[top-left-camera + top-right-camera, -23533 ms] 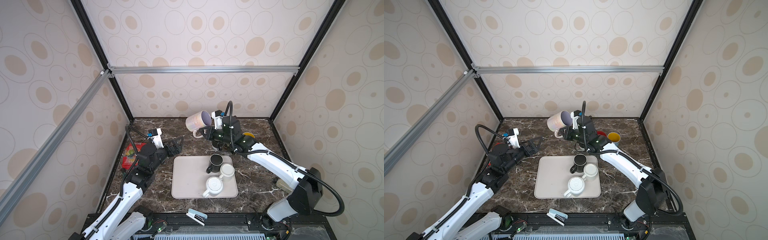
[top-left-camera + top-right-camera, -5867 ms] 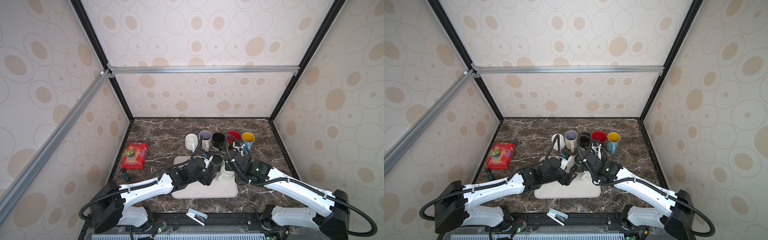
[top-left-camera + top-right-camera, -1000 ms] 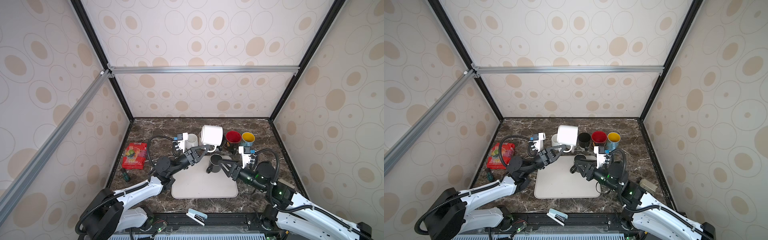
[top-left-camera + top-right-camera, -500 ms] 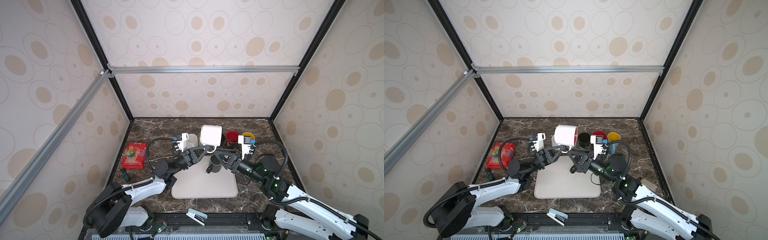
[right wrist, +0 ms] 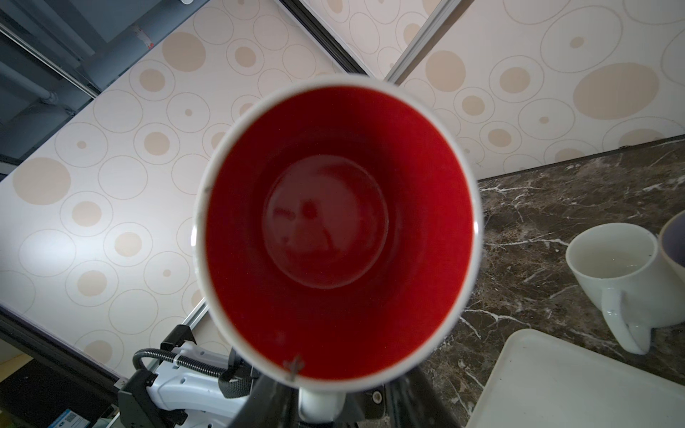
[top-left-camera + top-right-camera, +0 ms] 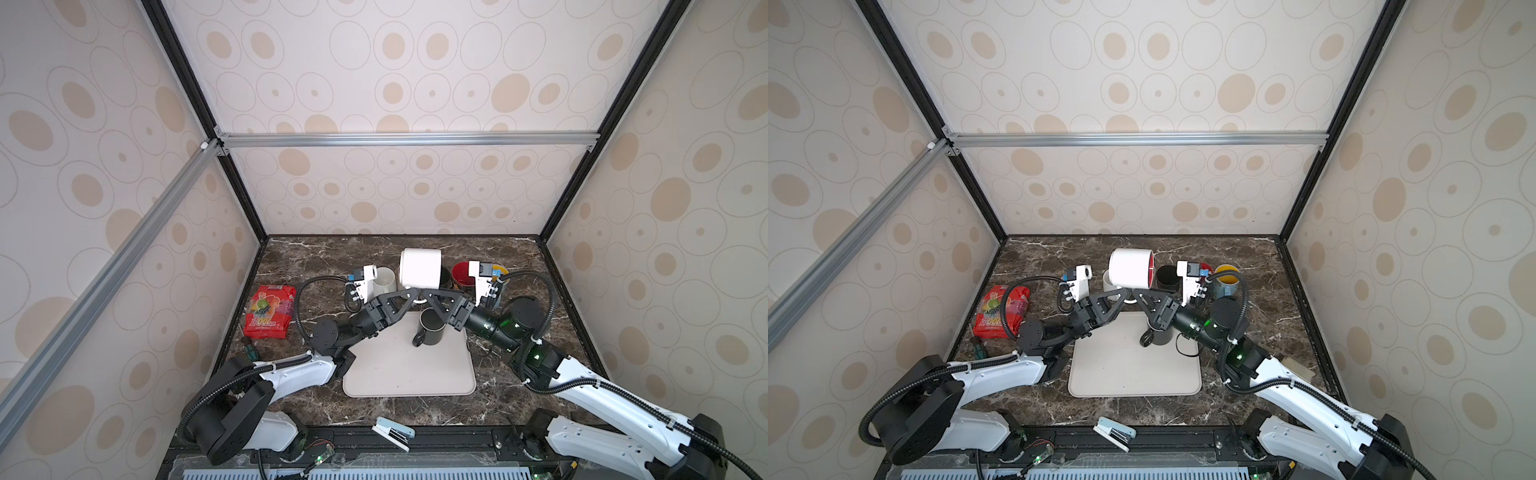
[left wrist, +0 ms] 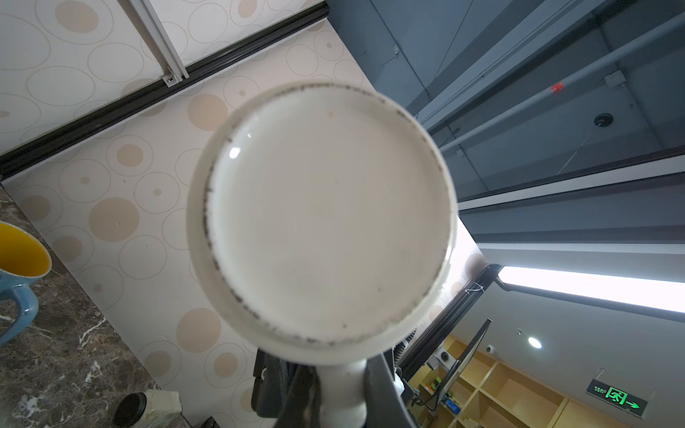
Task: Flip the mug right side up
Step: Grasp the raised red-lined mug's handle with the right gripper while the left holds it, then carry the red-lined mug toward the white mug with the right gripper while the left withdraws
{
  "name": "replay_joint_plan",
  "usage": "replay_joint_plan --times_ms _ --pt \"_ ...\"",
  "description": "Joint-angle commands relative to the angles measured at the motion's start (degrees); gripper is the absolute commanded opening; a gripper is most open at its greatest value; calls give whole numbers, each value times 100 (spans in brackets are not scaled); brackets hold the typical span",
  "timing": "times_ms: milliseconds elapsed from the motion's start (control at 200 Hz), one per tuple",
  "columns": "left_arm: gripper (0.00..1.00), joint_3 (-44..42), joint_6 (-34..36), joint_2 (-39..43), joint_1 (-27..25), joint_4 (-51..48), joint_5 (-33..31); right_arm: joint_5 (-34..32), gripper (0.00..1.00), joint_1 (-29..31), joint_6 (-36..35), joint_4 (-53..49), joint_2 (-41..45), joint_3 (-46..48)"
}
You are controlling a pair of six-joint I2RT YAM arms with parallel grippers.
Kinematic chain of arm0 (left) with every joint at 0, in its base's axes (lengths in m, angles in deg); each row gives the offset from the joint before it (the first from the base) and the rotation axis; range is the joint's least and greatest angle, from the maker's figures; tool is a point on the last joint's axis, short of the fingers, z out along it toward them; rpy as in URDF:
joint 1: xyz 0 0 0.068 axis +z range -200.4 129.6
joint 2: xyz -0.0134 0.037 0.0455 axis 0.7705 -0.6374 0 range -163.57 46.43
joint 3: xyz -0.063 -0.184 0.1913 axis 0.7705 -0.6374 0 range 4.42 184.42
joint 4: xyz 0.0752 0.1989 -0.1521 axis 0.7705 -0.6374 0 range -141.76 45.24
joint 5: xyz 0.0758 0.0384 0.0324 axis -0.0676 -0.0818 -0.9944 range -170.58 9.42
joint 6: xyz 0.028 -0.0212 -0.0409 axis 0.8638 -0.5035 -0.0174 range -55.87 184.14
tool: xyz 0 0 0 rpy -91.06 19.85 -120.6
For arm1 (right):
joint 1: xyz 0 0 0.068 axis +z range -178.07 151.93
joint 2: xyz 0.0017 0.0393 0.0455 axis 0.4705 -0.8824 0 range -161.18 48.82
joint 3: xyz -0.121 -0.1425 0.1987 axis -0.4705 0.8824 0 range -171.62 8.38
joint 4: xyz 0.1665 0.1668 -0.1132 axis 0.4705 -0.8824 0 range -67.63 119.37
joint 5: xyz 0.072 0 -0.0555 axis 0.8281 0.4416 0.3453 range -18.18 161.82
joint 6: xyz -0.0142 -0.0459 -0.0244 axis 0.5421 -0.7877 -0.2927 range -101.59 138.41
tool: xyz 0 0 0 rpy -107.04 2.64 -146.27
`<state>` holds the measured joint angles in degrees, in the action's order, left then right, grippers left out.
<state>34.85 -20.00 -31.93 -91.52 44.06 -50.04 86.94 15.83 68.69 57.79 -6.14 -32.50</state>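
Since the left gripper (image 6: 405,296) pinches its handle tight, the white mug (image 6: 419,268) hangs sideways in the air, halfway flipped. The right gripper (image 6: 434,296) reaches for that handle, probably to take over; I cannot tell if it grips.

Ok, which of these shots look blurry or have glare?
Left wrist view: the white ceramic mug, close, looks soft, with a small glint on its base; the ceiling light strip is blown out. Right wrist view: its rim blurs. Both top views: evenly lit.
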Motion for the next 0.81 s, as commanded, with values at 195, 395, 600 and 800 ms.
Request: replay_joint_plan --times_ms 195,395,600,800 --pt "0 186 -108 4 -67 761 232 157 35 -108 392 973 -322 -345" --pt "0 223 -67 -37 -98 708 286 124 21 -188 500 1181 -445 -444" --pt "0 167 1 -48 -81 512 289 259 0 -217 474 1063 -542 -678" --pt "100 305 1583 634 291 -3415 301 -123 0 -276 119 -187 -433 -1126"
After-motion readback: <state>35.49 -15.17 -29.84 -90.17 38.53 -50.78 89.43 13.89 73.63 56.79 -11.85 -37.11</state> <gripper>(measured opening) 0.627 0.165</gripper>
